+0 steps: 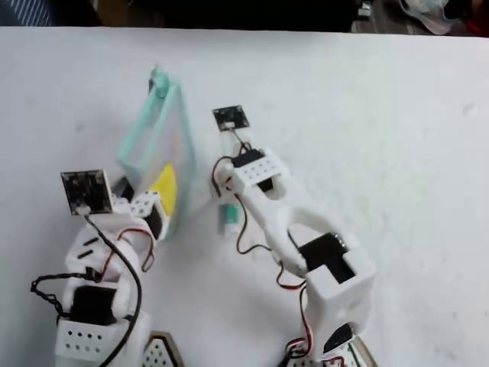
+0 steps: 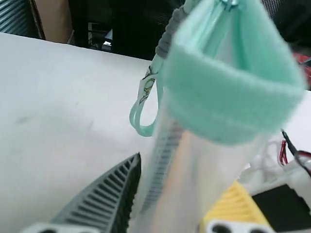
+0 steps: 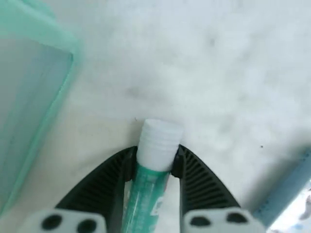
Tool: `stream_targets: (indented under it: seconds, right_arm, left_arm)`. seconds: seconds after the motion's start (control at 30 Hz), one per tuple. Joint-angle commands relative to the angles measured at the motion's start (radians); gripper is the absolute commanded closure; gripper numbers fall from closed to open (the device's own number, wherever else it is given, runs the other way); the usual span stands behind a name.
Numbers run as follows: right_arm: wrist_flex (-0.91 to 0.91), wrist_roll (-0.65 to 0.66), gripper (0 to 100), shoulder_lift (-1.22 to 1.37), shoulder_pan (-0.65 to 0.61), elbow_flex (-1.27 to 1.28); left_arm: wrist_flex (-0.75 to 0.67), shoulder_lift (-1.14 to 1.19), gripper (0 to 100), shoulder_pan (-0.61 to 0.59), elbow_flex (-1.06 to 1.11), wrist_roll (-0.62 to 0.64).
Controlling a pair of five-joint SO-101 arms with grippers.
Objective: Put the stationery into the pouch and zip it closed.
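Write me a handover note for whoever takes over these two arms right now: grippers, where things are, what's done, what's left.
Left gripper: shut on the pouch, which stands between its grey and yellow fingers.
Right gripper: shut on the green tube with the white cap.
Where: the tube is beside the pouch over the table, outside the pouch.
Done: both grasps are made.
Left: put the tube into the pouch, then zip it closed. I cannot tell how far the zip is open.

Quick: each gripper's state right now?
Left gripper: closed on the clear mint-edged zip pouch.
Right gripper: closed on the green white-capped tube.
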Motion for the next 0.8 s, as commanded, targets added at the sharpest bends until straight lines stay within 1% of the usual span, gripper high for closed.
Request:
stream_targets:
  seconds: [0.0, 0.13, 0.77]
  right_arm:
    - [0.012, 0.003, 98.1, -0.004, 0.028, -0.029]
    - [0.012, 0.003, 98.1, -0.004, 0.031, -0.029]
    - [0.012, 0.003, 98.1, -0.005, 0.035, -0.035]
  left_arm:
    - [0.023, -0.013, 80, 0.088, -0.066, -0.048]
    - [0.026, -0.013, 80, 0.113, -0.063, -0.133]
    - [0.025, -0.013, 80, 0.122, -0.052, -0.132]
